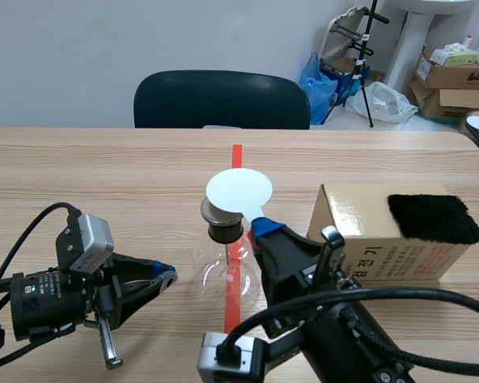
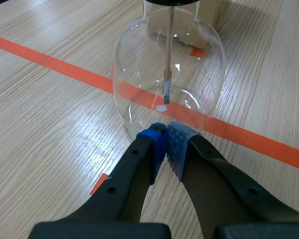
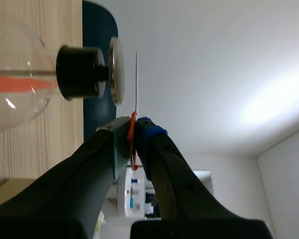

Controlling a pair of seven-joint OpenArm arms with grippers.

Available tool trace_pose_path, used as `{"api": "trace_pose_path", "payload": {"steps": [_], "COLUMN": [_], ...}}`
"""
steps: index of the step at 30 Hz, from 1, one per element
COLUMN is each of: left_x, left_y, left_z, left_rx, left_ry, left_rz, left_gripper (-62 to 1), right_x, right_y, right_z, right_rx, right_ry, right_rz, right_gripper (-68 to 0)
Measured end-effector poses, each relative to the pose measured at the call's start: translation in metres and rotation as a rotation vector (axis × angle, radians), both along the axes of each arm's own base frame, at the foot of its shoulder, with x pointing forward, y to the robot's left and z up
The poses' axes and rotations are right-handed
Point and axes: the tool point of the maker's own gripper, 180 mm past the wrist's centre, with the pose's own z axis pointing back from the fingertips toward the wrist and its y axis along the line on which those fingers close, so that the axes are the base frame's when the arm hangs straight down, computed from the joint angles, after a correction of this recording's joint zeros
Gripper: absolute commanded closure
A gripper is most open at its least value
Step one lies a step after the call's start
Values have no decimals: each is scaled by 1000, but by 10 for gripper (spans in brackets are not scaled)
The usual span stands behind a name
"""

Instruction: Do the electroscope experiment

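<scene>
One flask stands upright, rod vertical. One disc, flat above it, is pinched by the right gripper. The left gripper is closed, empty, left of it.

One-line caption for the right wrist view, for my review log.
Right gripper shut on the white disc, held edge-on just off the electroscope's metal cap.
</scene>
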Motion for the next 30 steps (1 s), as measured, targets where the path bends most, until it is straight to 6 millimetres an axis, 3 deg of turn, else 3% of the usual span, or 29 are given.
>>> {"api": "trace_pose_path", "payload": {"steps": [15, 22, 30], "left_x": [0, 0, 0], "left_y": [0, 0, 0], "left_z": [0, 0, 0], "left_rx": [0, 0, 0], "left_ry": [0, 0, 0], "left_rz": [0, 0, 0], "left_gripper": [-42, -42, -42], "right_x": [27, 27, 27], "right_y": [-81, -100, -107], "right_z": [2, 3, 3], "right_rx": [33, 40, 43], "right_ry": [-3, -4, -4], "right_rz": [-476, -585, -622], "right_gripper": [-11, -11, -11]}}
